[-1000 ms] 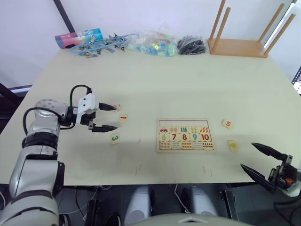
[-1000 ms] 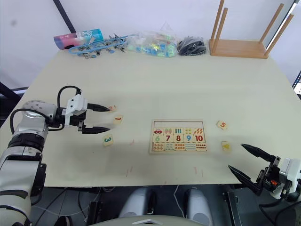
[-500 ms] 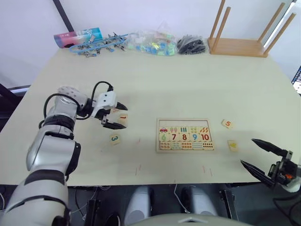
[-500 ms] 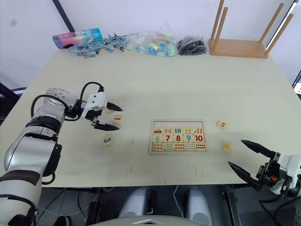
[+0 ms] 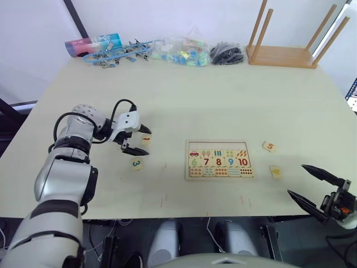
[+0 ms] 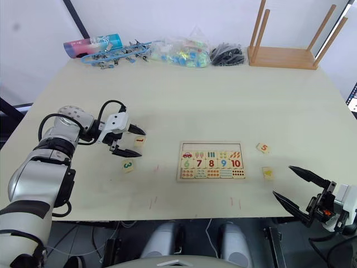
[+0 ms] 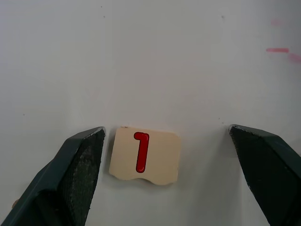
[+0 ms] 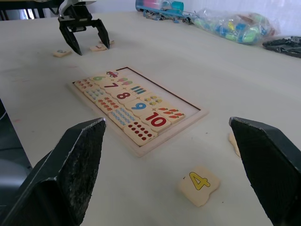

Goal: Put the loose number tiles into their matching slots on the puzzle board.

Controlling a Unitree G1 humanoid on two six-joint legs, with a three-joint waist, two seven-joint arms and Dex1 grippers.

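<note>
Tile 1 (image 7: 145, 155), a pale square with a red digit, lies flat on the table (image 5: 223, 95) between the widely spread fingers of the left gripper (image 5: 140, 140), close to one finger, ungripped. Right of it sits the puzzle board (image 5: 218, 159). The right gripper (image 5: 312, 183) hangs wide open and empty near tile 4 (image 8: 199, 184).

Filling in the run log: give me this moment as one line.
left gripper: open, straddling tile 1, not gripping | right gripper: open, idle near tile 4 | puzzle board: top row unfilled
</note>
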